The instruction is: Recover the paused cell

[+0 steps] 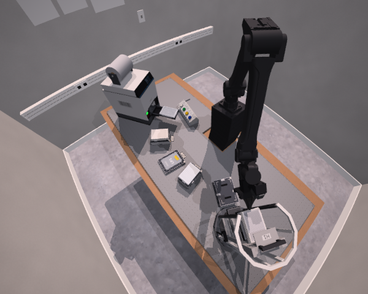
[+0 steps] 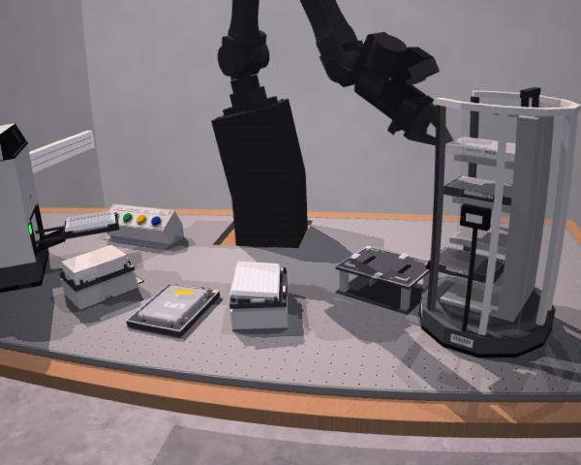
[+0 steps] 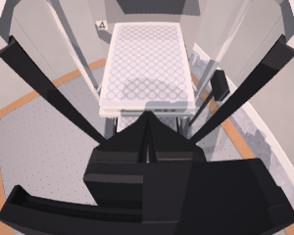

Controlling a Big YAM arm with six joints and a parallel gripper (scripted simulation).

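Tool point(image 3: 147, 117) fingers pressed together, holding nothing, so the closed tip works as a pusher. It sits level with the top-slot plate point(image 3: 146, 69) in hotel H1 point(image 2: 523, 106), right at the plate's near end, which is now about in line with the plates below; likely needs no more pushing.
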